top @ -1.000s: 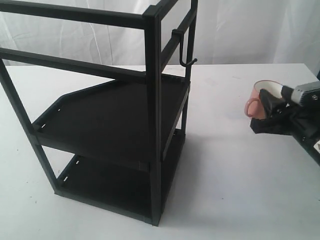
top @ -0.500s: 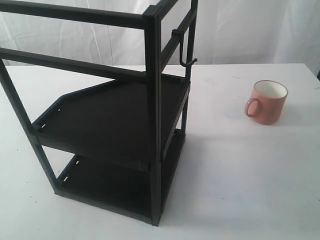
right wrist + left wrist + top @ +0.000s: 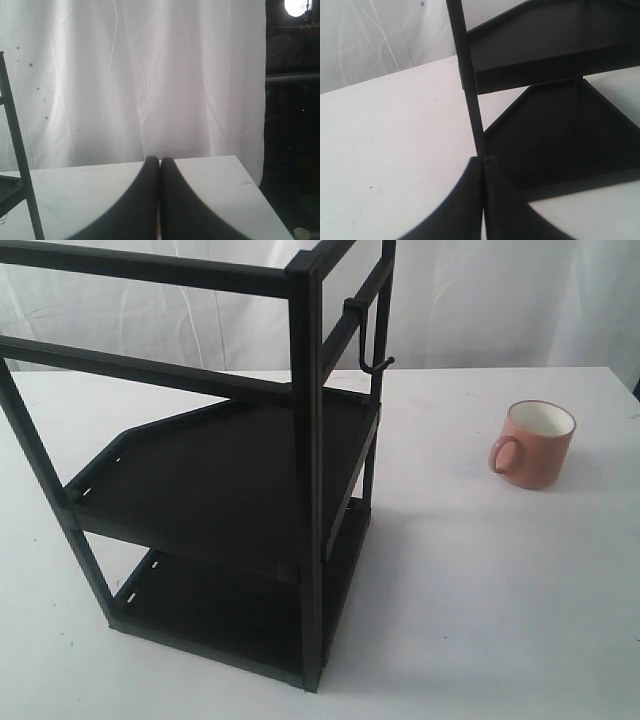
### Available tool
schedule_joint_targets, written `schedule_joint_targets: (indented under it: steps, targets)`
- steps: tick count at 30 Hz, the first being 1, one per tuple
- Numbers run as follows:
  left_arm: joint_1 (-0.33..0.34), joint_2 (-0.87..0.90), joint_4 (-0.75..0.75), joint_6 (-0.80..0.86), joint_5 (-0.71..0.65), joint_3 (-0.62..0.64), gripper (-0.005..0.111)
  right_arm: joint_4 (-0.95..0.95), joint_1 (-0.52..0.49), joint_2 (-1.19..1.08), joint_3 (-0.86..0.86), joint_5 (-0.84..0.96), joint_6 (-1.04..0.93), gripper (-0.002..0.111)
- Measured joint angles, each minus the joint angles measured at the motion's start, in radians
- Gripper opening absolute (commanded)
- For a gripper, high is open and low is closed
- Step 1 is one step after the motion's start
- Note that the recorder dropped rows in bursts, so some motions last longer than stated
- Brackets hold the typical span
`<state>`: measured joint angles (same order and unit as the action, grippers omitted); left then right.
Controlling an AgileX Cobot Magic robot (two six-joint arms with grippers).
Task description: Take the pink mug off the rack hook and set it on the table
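Note:
The pink mug (image 3: 536, 444) stands upright on the white table (image 3: 480, 580), right of the rack, its handle turned toward the rack. The black rack hook (image 3: 371, 338) hangs bare from the rack's side bar. Neither gripper appears in the exterior view. In the left wrist view my left gripper (image 3: 483, 161) is shut with nothing held, just in front of a rack post. In the right wrist view my right gripper (image 3: 159, 161) is shut and holds nothing, over the table, facing the white curtain. The mug shows in neither wrist view.
The black two-shelf rack (image 3: 230, 480) fills the left and centre of the exterior view. One of its posts (image 3: 20, 150) shows in the right wrist view. A white curtain (image 3: 500, 300) hangs behind the table, with a dark area (image 3: 292, 125) past the table's edge.
A second ago my right gripper was at the mug on the table. It has since let go and drawn back out of the exterior view. The mug has stayed put.

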<state>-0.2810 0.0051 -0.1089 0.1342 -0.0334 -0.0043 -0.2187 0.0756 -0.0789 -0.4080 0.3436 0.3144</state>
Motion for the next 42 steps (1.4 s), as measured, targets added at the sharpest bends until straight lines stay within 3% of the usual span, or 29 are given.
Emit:
schedule_joint_targets:
  steps: [19,23,32,42]
  targets:
    - [0.000,0.000,0.000,0.000,0.000,0.000,0.000,0.004,0.000,0.002,0.002,0.002,0.000,0.000]
    - [0.000,0.000,0.000,0.000,0.000,0.000,0.000,0.085,0.000,0.002,0.015,0.005,-0.003,0.000]
    - [0.000,0.000,0.000,0.000,0.000,0.000,0.000,0.350,0.000,0.037,0.072,0.009,-0.421,0.000]
    - [0.000,0.000,0.000,0.000,0.000,0.000,0.000,0.373,0.000,0.074,0.214,0.002,-0.446,0.000]
